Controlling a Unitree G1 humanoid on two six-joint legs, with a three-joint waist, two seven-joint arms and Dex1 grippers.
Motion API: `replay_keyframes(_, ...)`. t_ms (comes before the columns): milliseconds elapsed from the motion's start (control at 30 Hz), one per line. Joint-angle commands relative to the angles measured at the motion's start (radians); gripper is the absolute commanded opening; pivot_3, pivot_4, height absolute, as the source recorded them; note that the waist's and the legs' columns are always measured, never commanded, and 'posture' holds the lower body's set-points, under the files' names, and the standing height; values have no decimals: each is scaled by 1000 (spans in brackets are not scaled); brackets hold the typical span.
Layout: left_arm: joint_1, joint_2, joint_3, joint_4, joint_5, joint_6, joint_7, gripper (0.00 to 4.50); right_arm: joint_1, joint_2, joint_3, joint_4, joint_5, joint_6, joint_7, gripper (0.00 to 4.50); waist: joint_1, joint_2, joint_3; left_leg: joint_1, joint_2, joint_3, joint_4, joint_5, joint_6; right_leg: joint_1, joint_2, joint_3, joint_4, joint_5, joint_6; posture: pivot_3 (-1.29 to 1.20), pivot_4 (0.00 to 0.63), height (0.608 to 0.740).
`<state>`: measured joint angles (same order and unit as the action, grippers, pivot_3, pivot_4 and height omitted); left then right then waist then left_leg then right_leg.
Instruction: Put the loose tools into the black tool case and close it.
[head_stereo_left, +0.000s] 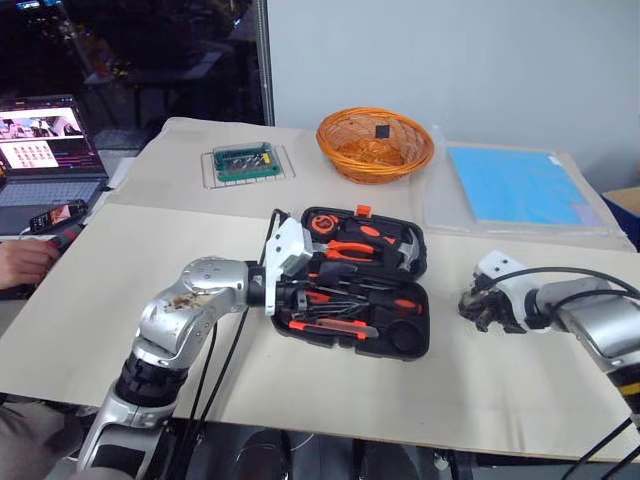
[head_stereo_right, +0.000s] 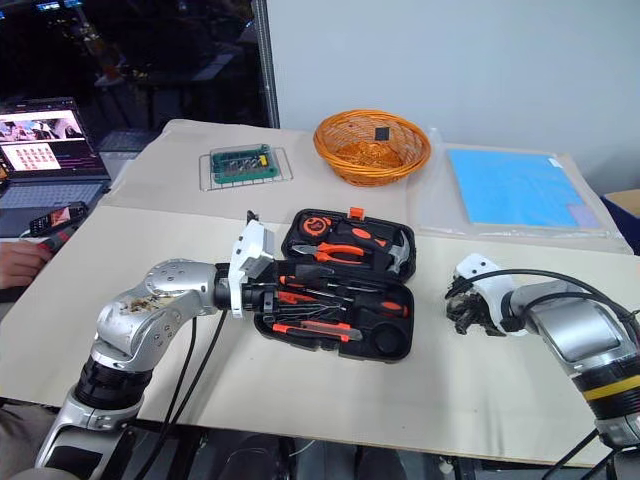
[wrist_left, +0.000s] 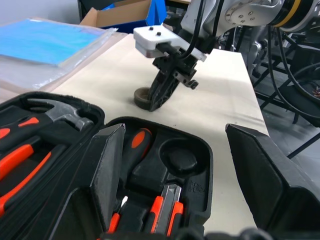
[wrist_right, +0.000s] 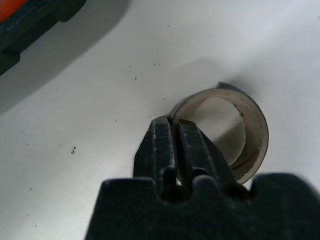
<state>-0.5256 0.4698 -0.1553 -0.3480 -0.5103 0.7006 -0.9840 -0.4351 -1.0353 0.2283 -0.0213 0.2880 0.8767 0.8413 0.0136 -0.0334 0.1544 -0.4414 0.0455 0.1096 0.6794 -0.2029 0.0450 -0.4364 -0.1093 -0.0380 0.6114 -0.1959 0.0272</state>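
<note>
Your right hand (wrist_right: 172, 131) pinches the wall of the tape ring (wrist_right: 248, 131) on bare table (head_stereo_left: 480, 380), just right of the open black tool case (head_stereo_left: 352, 298). Your left hand (wrist_left: 200, 165), fingers apart and empty, hovers over the case's near-left edge. No writing is readable.

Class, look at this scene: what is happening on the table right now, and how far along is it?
A two-armed robot is packing tools into an open black tool case. Its right pincer is shut on the wall of a small grey tape ring, which lies on the table to the right of the case. The left pincer is open over the case's near half, where screwdrivers and a utility knife already lie. The round recess is empty, and the case is not yet closed.
</note>
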Motion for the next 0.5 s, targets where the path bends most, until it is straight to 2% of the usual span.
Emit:
replay_keyframes(33, 25, 14, 25, -52, -23, -10, 18, 3436, 8, -26, -77, -51, 7, -7, 26, 85, 0, 0, 0, 0, 0, 0, 0, 0, 0, 0, 0, 0, 0, 0, 0, 0, 150, 740)
replay_keyframes(167, 75, 72, 57, -70, -54, -12, -20, 3436, 53, -80, -200, -298, 162, 98, 119, 85, -1, 2, 1, 0, 1, 0, 0, 0, 0, -1, 0, 0, 0, 0, 0, 0, 150, 740)
replay_keyframes(233, 114, 126, 75, -73, -59, -35, -58, 3436, 53, -106, -201, -440, 207, 132, 144, 85, -6, 2, 2, 0, 3, 1, 0, 0, 0, -2, 1, 0, 1, 0, 0, 0, 150, 740)
replay_keyframes(367, 181, 211, 121, -87, -98, -57, -136, 3436, -32, -81, -90, -566, 228, 207, 137, 85, -8, 2, 2, 1, 5, 0, -1, 0, -1, -2, 3, -1, 1, 0, -3, 0, 150, 740)
replay_keyframes(500, 204, 256, 150, -84, -129, -60, -172, 3436, -79, -58, 61, -551, 139, 185, 122, 85, -3, 3, 2, 1, 4, 1, 0, -3, -7, -3, 1, -1, 1, 0, -4, 0, 150, 740)
